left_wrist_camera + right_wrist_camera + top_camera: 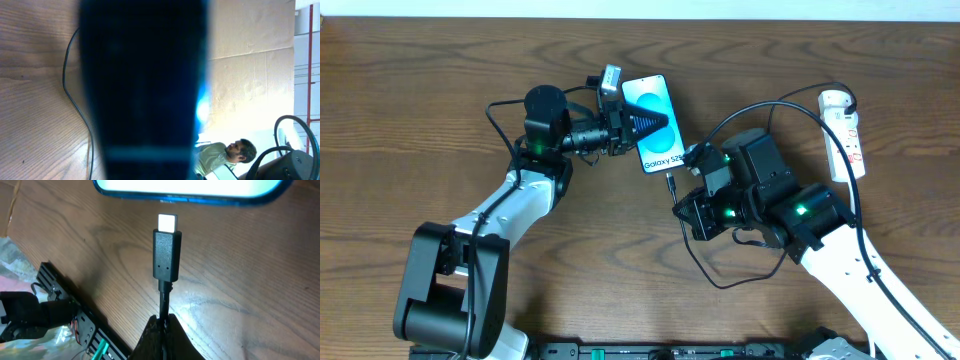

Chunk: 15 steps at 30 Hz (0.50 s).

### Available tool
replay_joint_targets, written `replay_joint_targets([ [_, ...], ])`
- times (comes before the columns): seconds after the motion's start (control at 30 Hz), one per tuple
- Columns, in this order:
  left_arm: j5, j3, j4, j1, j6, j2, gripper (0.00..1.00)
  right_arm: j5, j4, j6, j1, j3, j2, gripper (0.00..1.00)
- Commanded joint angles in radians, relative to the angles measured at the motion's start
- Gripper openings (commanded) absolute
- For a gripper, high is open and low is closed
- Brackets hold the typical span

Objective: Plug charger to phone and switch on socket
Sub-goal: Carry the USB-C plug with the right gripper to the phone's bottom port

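The brown wood-grain table (440, 80) carries the white elongated plastic socket strip (845, 135) at far right, well apart from the left arm. The left gripper (645, 120) is clamped on the slim glossy blue-lit phone (658, 152) at centre, probably bracing it for insertion. The right gripper (161, 327) pinches the thin black charger (166, 255) cable behind its matte rectangular plug, with the metal tip aligned just short of the phone's edge.

One phone (660, 152), one charger (166, 255), one socket (847, 135), a left gripper (663, 120) and a right gripper (163, 326), perhaps one blurry onlooker (227, 154).
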Motion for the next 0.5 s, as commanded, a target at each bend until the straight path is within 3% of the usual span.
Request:
replay_joint_targets([
  [0.0, 0.021, 0.022, 0.012, 0.001, 0.025, -0.002, 0.07, -0.018, 0.011, 0.005, 0.006, 0.003, -0.002, 0.01],
  [0.47, 0.025, 0.022, 0.013, -0.016, 0.026, -0.002, 0.08, -0.011, 0.025, 0.005, 0.006, 0.003, -0.002, 0.01],
])
